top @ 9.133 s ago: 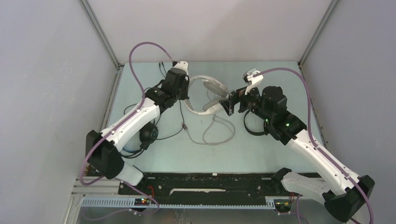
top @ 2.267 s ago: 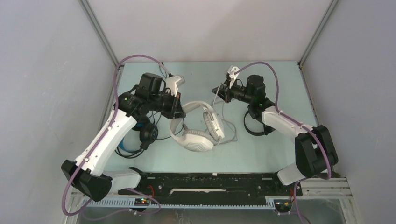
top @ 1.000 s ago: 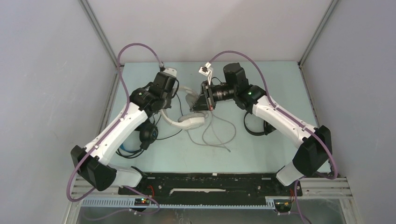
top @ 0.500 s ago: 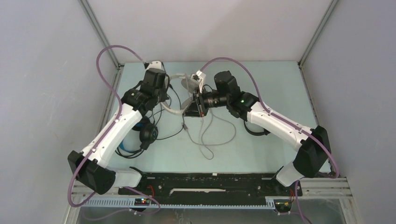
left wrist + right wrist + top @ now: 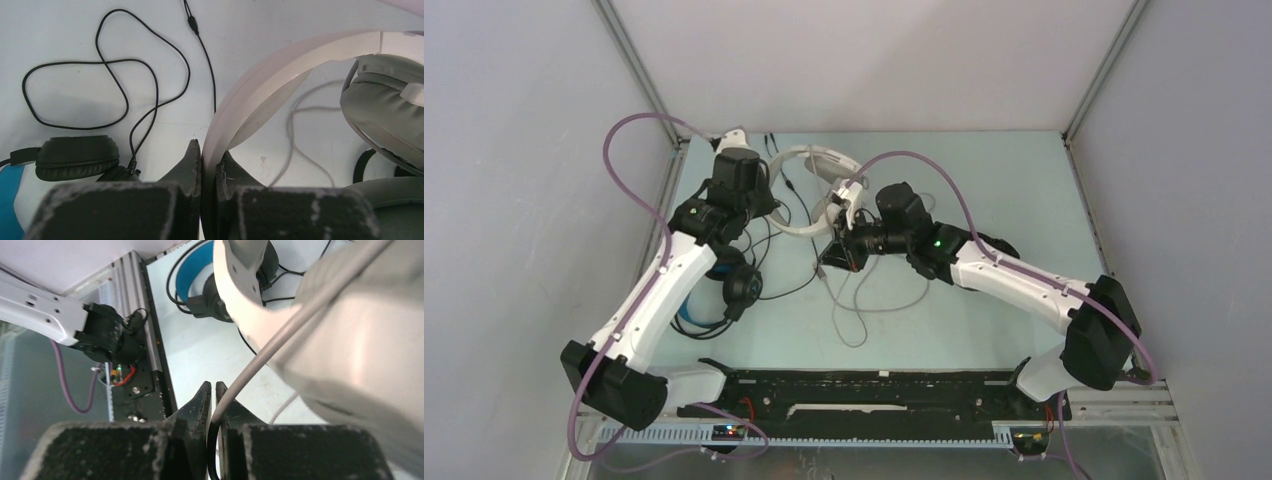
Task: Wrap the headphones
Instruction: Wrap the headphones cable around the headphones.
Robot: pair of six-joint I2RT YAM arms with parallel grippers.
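Pale green table (image 5: 1024,180), boxed in by plain grey walls (image 5: 874,60), metal posts (image 5: 639,70) at the back corners.

Place: a robotics lab test cell.
Enclosure: plain grey panels (image 5: 514,200) on three sides, set in aluminium frame posts (image 5: 639,75).
Worktop: a pale-teal worktop (image 5: 984,330) with headphones and cables on it.
Machines: a white left arm (image 5: 664,290) and right arm (image 5: 1024,285), bolted to a black base rail (image 5: 874,385) at the near edge.
Wiring: purple cables (image 5: 607,152) looping to the wrists, a slotted cable duct (image 5: 844,435), and small lit circuit boards (image 5: 724,432).
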